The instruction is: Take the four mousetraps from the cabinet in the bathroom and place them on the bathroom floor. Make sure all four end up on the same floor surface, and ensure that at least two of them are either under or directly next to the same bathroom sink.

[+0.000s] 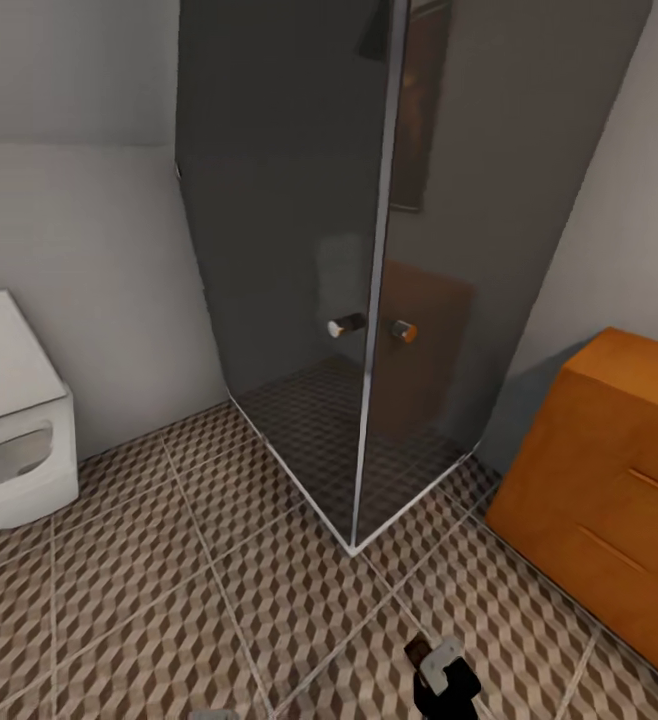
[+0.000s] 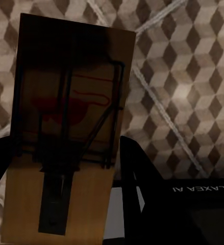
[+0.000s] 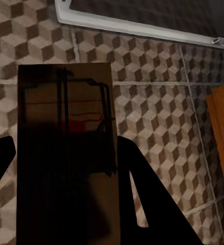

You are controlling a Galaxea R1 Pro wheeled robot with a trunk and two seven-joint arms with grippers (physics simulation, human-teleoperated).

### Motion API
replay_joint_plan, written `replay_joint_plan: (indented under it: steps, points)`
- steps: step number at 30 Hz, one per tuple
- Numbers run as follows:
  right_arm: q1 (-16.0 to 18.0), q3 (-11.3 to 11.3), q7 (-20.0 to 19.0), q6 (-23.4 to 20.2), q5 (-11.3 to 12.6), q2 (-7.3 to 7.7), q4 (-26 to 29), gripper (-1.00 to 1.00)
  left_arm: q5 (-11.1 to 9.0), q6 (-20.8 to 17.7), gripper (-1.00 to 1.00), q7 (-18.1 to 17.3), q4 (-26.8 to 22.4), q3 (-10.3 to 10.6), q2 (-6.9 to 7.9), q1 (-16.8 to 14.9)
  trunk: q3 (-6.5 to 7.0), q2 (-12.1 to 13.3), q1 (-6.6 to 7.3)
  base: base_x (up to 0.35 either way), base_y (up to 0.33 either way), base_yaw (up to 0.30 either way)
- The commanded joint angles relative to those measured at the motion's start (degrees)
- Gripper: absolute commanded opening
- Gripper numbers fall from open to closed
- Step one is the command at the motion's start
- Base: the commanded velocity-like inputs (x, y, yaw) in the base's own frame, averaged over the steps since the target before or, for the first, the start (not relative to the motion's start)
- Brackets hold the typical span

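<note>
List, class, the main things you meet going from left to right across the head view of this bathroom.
White toilet → dark glass shower enclosure, with its two round door knobs → orange-brown wooden cabinet. All stand on the cube-patterned tiled floor.

The right gripper (image 1: 439, 668) is matte black with a pale grey block at its tip. Its fingers (image 3: 142, 189) are broad, black and tapering. Beside the black left fingers (image 2: 142, 189) sits a dark body panel (image 2: 203, 204) with white mirrored "GALAXEA AI" lettering.
</note>
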State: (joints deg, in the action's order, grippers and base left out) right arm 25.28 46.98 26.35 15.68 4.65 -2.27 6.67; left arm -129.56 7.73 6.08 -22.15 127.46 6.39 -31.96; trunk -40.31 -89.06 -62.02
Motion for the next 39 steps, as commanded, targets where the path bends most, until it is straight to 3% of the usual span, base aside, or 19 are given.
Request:
replay_joint_plan:
  steps: [1,3,7,13,23,29,39]
  points:
    - [0.0,-1.2,0.2,0.2,0.4,0.0,-0.1,-1.0,-0.2,0.4,-1.0,0.3,-0.3,0.5,0.02,-0.1,-0.09,0.0,0.0,0.0,0.0,0.285]
    - [0.0,-3.9,0.2,0.3,0.4,-0.16,-0.1,-1.0,-0.2,0.4,-1.0,0.3,-0.3,0.5,0.02,-0.1,-0.16,0.0,0.0,0.0,0.0,0.285]
    - [0.0,-5.1,0.2,0.3,0.4,-0.37,-0.2,-1.0,-0.2,0.4,-1.0,0.3,-0.3,0.5,0.0,-0.1,-0.3,0.0,0.0,0.0,0.0,0.284]
    - [0.0,-5.4,0.1,0.3,0.4,-1.14,-0.4,-1.0,-0.2,0.4,-1.0,0.3,-0.3,0.5,0.02,-0.1,-0.51,0.0,0.0,0.0,0.0,0.284]
    - [0.0,-5.4,-0.2,0.3,0.4,-1.21,-0.4,-1.0,-0.4,0.4,-1.0,0.3,-0.2,0.4,0.68,-0.1,-0.87,0.0,0.0,0.0,0.0,0.283]
    - [0.0,-5.3,-0.2,0.3,0.4,-1.18,-0.4,-1.0,-5.4,0.4,-1.0,0.3,2.0,0.4,1.25,-0.1,-1.09,0.0,0.0,0.0,0.0,0.283]
    - [0.0,-5.3,-0.2,0.3,0.4,-1.16,-0.4,-1.0,-5.4,0.4,-1.0,0.4,3.8,0.4,1.34,0.0,-1.44,0.0,0.0,0.0,0.0,0.283]
